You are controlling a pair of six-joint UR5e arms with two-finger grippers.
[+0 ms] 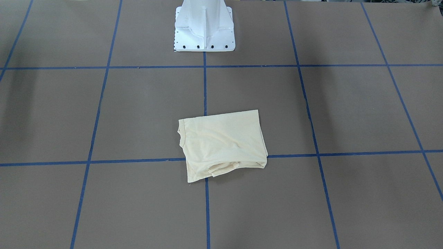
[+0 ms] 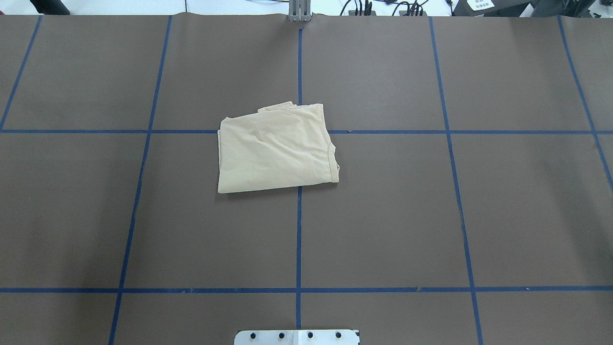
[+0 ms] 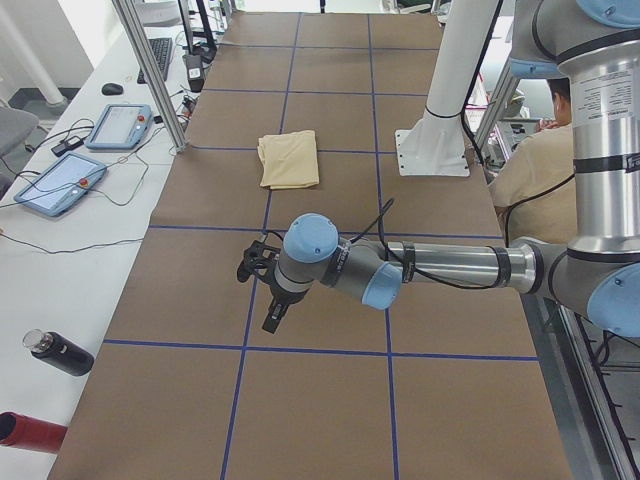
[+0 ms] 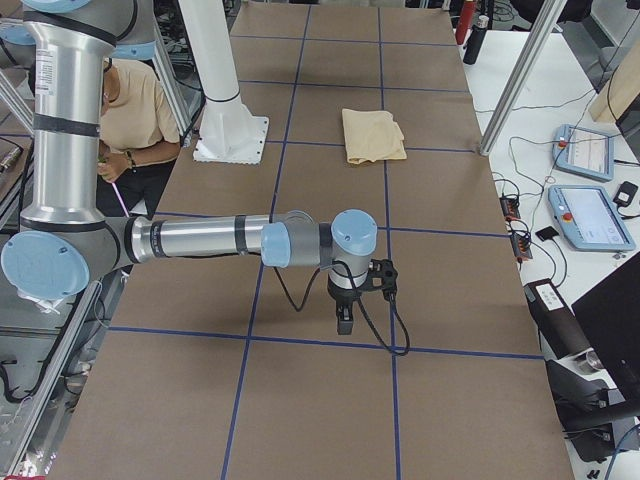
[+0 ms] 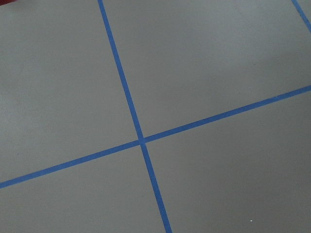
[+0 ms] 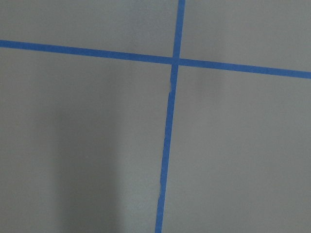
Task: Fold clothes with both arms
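The shirt (image 2: pixel 275 148) lies folded in a compact rectangle at the middle of the tabletop (image 2: pixel 431 215), across blue tape lines (image 2: pixel 383 132). The left pincer (image 3: pixel 271 318) and right pincer (image 4: pixel 344 320) hang well apart from it; whether they are spread or pressed together cannot be told.

Shirt (image 2: pixel 275 148) sleeves out of sight in the fold; left gripper (image 3: pixel 270 323), right gripper (image 4: pixel 343 325): spread or pressed together, cannot be told.

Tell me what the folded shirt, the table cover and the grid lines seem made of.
Shirt: thin, soft matte knit fabric, likely cotton jersey; it drapes in soft creases with a stitched hem.
Table cover: probably brown matte paper; its far edge ripples slightly.
Grid lines: apparently blue adhesive tape; one shows small breaks.
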